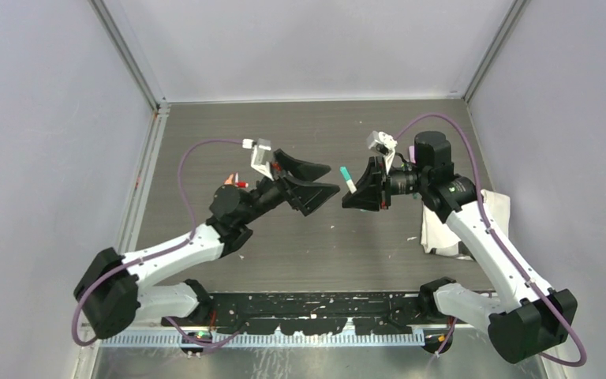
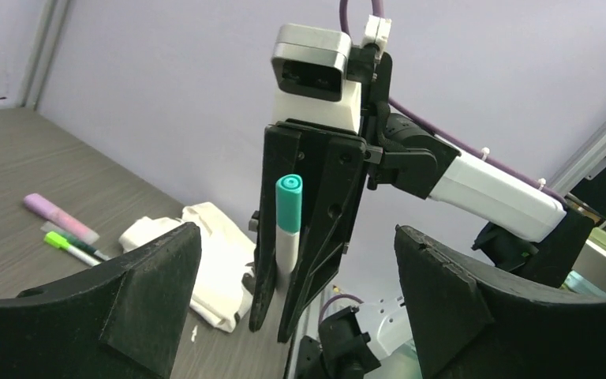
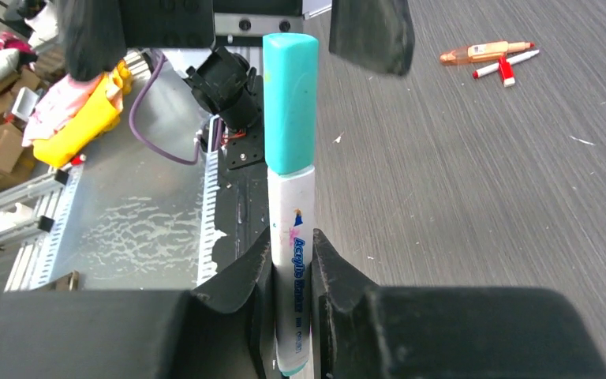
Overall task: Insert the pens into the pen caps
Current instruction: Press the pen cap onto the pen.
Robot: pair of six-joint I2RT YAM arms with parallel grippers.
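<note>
Right gripper [image 3: 293,264] clamped on a pen [image 3: 291,217]
Pen sticks out past its jaws, teal cap [image 3: 290,103] on; left gripper [image 1: 331,178] gapes apart just beside it.

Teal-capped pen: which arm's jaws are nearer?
Right. The right gripper has its jaws shut on the teal-capped pen; the left gripper faces it with jaws open, close but apart.

Left arm [image 1: 170,254] has jaws wide apart, right arm [image 1: 481,237] jaws clamped.
</note>
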